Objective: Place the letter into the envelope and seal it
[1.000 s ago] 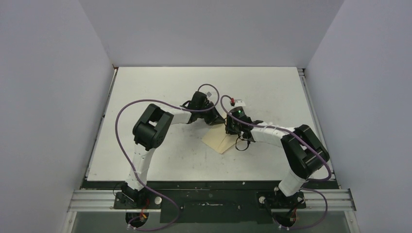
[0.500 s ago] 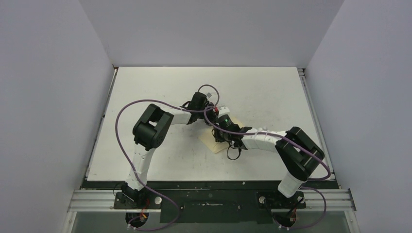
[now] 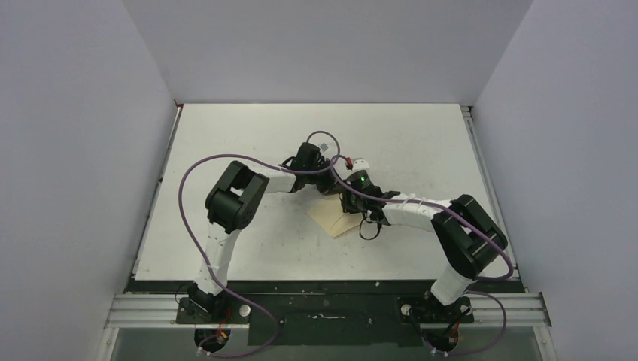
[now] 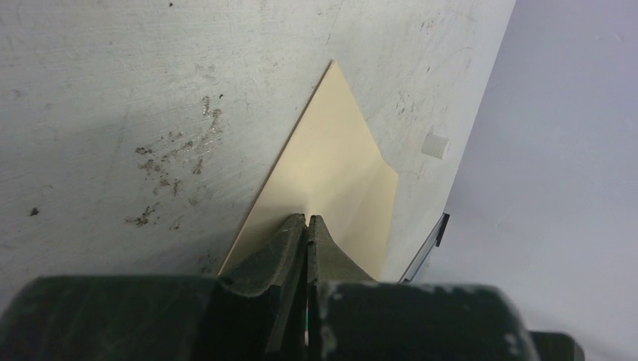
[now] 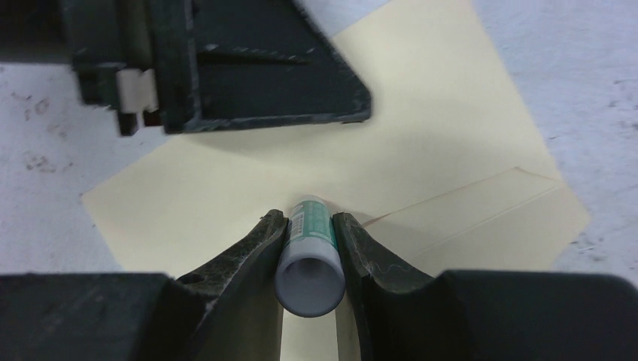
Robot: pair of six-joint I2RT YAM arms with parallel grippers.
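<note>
The pale tan envelope (image 3: 332,219) lies flat on the table between the two arms, and also shows in the left wrist view (image 4: 338,162) and the right wrist view (image 5: 444,105). My left gripper (image 4: 307,219) is shut, with its tips pressed down on the envelope's far edge; it appears from above in the right wrist view (image 5: 248,68). My right gripper (image 5: 310,219) is shut on a white and green glue stick (image 5: 310,259), whose far end touches the envelope. In the top view the left gripper (image 3: 329,185) and right gripper (image 3: 348,207) are close together over the envelope. The letter is hidden.
A small white cylinder (image 4: 435,145) lies on the table beyond the envelope. The table top (image 3: 248,135) is scuffed white, with grey walls on three sides. Purple cables (image 3: 188,188) loop off both arms.
My right gripper with the glue stick swept left across the envelope, then came back a little to the right. The envelope shifted slightly left. The left gripper stayed put.
</note>
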